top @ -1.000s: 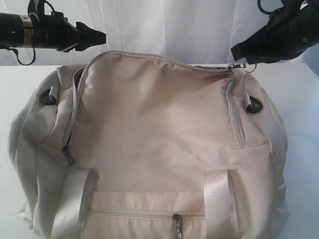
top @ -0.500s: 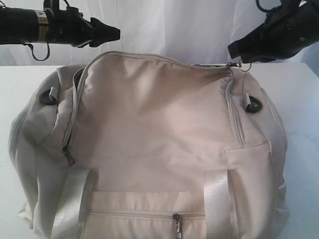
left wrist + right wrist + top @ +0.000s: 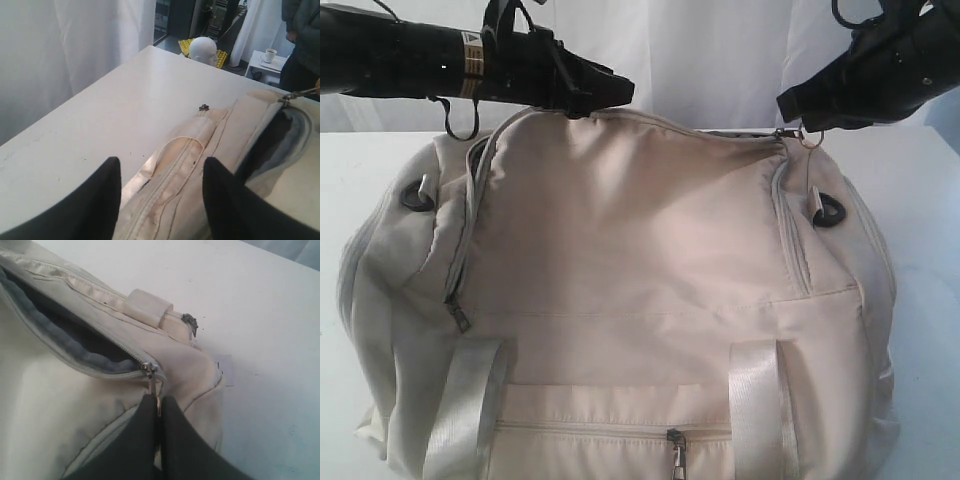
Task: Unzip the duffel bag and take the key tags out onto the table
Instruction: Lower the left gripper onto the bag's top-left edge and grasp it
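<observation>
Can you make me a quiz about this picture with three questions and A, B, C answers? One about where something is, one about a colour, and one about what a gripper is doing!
1. Where is the duffel bag lying?
A) on the white table
B) on a chair
C) on the floor

2. What colour is the lining inside the open zip?
A) red
B) yellow
C) dark grey

3. What is the right gripper doing?
A) standing wide open
B) pinching the zipper pull
C) holding a strap

Answers:
1 A, white tabletop shows on both sides of the bag.
2 C, grey fabric shows in the gap of the zip.
3 B, it is closed tight on the metal pull.
</observation>
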Controlling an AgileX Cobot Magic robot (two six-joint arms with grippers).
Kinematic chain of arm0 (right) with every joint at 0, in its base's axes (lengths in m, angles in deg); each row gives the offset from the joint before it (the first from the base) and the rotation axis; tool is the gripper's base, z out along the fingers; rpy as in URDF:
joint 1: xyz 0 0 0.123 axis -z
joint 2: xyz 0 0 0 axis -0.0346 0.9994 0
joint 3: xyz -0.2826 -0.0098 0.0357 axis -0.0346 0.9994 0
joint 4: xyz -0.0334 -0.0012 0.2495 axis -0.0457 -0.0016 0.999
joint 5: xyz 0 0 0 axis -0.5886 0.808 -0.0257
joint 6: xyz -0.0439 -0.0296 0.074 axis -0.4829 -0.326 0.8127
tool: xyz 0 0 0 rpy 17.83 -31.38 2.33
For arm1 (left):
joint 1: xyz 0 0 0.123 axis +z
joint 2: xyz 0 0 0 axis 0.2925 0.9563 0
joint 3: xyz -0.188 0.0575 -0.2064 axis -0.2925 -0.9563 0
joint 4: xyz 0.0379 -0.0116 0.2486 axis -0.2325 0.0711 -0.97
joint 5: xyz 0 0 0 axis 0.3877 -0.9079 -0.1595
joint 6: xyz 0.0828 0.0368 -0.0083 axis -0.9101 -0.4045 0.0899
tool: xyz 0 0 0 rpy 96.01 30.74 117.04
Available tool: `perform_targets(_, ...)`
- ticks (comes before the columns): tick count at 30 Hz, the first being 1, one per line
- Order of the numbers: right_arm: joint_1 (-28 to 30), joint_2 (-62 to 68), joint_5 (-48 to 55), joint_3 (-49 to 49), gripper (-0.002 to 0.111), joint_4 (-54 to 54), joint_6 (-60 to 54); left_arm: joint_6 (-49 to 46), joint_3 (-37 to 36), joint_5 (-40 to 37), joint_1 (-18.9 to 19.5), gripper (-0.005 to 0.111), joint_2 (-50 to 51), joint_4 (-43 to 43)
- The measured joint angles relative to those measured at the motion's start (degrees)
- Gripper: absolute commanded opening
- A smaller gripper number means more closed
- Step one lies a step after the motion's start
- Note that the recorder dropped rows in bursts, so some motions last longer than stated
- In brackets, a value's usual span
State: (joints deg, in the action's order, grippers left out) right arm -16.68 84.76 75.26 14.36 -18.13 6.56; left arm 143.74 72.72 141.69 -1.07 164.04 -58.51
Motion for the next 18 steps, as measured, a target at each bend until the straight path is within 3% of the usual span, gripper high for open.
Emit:
perform_targets(10,0.0,0.0,0.0,0.0,0.0,0.0,0.0,-3.75,0.0,3.92,0.12,0.054,0.0,-0.14)
perform_targets(18,0.0,0.0,0.0,0.0,0.0,0.0,-0.11,-6.78,0.0,6.62,3.65,0.054,0.0,-0.28)
